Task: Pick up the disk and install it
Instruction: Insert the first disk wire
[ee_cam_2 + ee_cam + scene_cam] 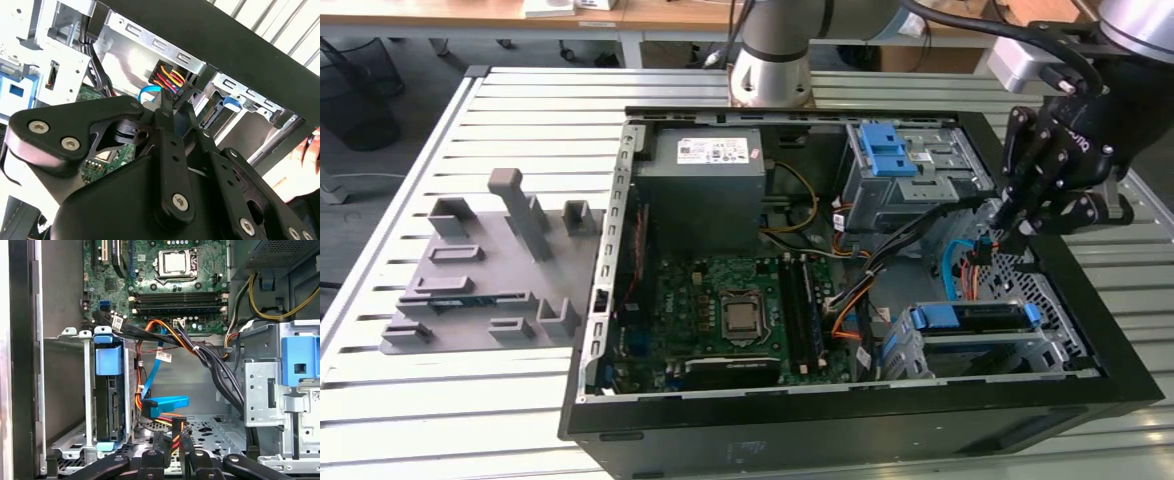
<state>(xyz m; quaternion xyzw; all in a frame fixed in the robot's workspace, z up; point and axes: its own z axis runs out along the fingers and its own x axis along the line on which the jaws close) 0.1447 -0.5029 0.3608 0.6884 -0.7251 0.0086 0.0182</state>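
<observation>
The disk [971, 318] sits in the lower drive cage at the exterior view's right, near the front of the open computer case [854, 420], its blue bracket showing at both ends. In the first wrist view the disk [113, 400] stands edge-on in that cage, blue bracket on top. My gripper [1009, 232] hangs inside the case a short way behind the disk. In both wrist views the gripper [173, 442] [167, 107] is part open around a black power connector [174, 429] [168, 80] with red, yellow and orange wires. A blue data cable plug [167, 403] lies just beside it.
An upper drive cage with blue latches [891, 150] stands behind the gripper. Cable bundles [210, 360] run across the bay. The motherboard [734, 310] and power supply [707, 180] take up the case's left half. A grey fixture [480, 270] rests on the slatted table [400, 400].
</observation>
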